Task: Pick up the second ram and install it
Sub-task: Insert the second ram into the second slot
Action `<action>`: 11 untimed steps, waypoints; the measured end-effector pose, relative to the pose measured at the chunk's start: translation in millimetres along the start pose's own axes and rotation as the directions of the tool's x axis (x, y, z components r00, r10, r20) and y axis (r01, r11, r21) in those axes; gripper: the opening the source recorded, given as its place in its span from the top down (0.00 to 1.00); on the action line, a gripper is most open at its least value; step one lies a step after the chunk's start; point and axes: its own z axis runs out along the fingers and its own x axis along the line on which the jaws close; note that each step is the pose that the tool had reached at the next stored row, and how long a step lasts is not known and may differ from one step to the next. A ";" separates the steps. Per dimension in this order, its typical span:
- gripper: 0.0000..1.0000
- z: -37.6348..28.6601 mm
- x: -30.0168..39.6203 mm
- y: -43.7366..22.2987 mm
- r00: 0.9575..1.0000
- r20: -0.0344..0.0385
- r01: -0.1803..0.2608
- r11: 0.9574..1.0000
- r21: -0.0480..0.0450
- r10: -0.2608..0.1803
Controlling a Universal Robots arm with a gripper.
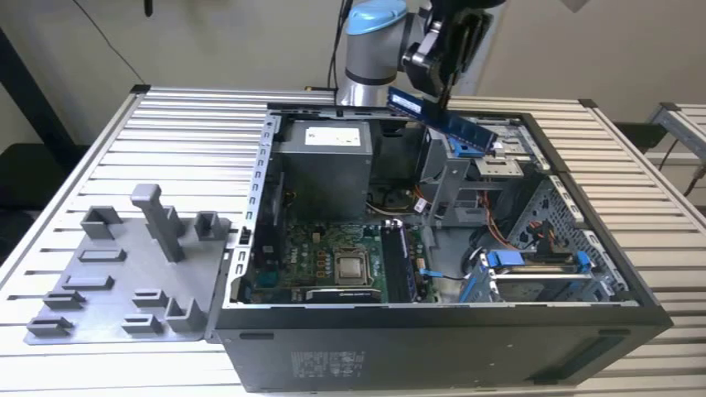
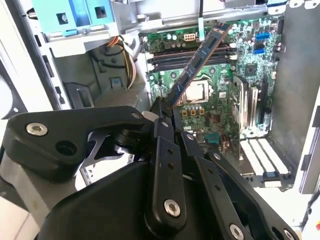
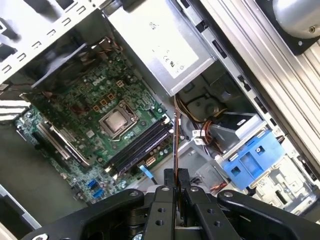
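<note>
My gripper [image 1: 444, 101] hangs above the open computer case [image 1: 617, 289], shut on the second ram [image 1: 450, 124], a long thin dark board held tilted over the case's back part. In the second wrist view the ram [image 2: 196, 65] slants out from my closed fingers [image 2: 161, 125] over the green motherboard [image 2: 215, 110]. The first wrist view has the ram [image 3: 175, 142] edge-on as a thin line above the black memory slots [image 3: 140, 147], well clear of them. The slots [image 2: 192, 57] lie beside the silver processor [image 2: 196, 91].
A grey power supply [image 1: 326, 165] and a metal drive cage [image 1: 452, 178] stand under the arm. A blue drive caddy [image 1: 535, 260] and loose cables [image 1: 502, 231] lie toward the exterior view's right. A grey plastic fixture [image 1: 111, 285] with upright posts sits outside the case on the slatted table [image 1: 188, 141].
</note>
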 end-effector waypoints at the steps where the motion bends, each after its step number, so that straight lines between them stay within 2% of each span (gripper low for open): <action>1: 0.86 0.0 0.0 0.0 1.000 0.000 -0.012 1.000 0.001 0.012; 7: 0.86 0.4 0.0 0.0 0.997 0.002 -0.081 0.997 0.007 0.081; 11: 0.86 0.8 0.1 0.0 0.991 0.005 -0.136 0.991 0.012 0.136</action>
